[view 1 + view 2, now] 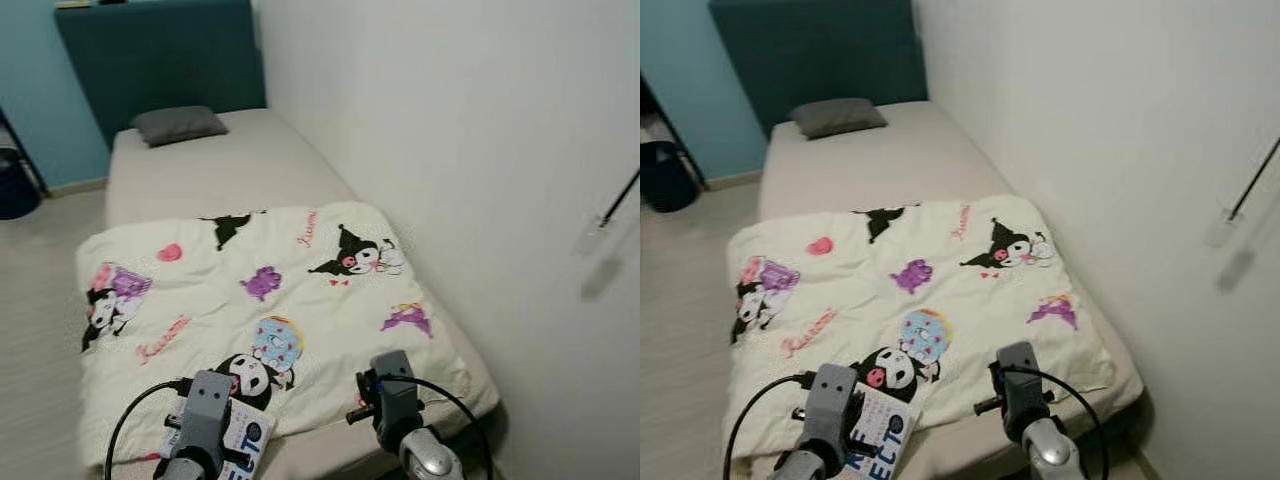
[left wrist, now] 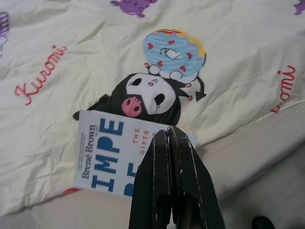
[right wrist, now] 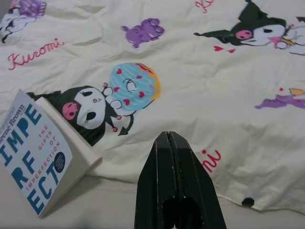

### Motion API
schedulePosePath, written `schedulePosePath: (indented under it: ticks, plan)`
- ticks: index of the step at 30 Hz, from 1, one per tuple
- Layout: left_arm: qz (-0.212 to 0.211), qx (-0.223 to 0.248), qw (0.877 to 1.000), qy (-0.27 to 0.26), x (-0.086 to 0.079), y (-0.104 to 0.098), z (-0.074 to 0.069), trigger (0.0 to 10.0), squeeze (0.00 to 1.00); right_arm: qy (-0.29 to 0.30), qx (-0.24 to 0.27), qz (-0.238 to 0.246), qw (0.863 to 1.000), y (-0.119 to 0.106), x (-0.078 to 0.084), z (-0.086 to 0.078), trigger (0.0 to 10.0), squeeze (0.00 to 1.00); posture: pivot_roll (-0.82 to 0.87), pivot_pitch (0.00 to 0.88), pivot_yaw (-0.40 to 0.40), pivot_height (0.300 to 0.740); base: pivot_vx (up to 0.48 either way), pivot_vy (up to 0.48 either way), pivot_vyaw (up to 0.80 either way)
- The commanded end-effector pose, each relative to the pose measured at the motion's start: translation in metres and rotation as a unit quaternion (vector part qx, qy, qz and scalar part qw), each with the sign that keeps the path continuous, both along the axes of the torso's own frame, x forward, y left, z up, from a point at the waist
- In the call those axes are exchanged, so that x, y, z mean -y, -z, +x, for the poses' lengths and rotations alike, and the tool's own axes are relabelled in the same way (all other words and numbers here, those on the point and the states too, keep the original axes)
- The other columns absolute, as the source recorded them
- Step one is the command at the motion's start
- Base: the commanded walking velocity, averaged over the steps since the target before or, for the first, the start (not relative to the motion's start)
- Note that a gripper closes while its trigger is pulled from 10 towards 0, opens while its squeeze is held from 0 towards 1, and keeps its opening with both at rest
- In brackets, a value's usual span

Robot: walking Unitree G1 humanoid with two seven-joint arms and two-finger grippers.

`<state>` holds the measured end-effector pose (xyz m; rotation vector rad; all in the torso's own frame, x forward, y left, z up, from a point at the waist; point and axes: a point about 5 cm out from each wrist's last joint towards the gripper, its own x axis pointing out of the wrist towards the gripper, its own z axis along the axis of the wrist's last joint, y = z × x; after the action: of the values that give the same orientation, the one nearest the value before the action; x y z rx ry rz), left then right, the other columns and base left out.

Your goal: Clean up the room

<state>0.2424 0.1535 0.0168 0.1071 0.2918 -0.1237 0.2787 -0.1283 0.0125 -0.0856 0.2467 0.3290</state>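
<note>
One bed [image 1: 200,170] along the white wall carries a cream cartoon-print blanket [image 1: 270,300] over its near half and a grey pillow [image 1: 178,124] at the far end. A white book [image 3: 33,152] lies on the blanket's near edge. My left gripper [image 2: 170,143] hovers above the book, my right gripper [image 3: 172,148] over the blanket beside it, both with fingers pressed together and empty.

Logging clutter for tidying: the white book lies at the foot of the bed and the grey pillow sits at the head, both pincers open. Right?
Not quite: both pincers are shut, as each wrist view shows: left pincer, right pincer. The book and pillow are as you say.
</note>
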Motion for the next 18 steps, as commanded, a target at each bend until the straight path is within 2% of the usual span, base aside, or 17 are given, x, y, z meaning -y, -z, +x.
schedulePosePath:
  ticks: [1, 18]
  plan:
    - [0.001, -0.01, 1.0, 0.002, -0.0004, 0.0049, -0.0051, 10.0, 0.0, -0.002, -0.005, -0.001, 1.0, 0.0034, -0.0015, -0.0039, 10.0, 0.0, -0.03, 0.107, -0.018, 0.74, 0.0, 0.0, 0.8]
    - [0.0, -0.023, 1.0, 0.016, 0.0013, 0.0075, -0.0059, 10.0, 0.0, -0.002, -0.005, 0.001, 1.0, 0.0042, -0.0008, -0.0058, 10.0, 0.0, -0.04, 0.098, -0.016, 0.74, 0.0, 0.0, 0.8]
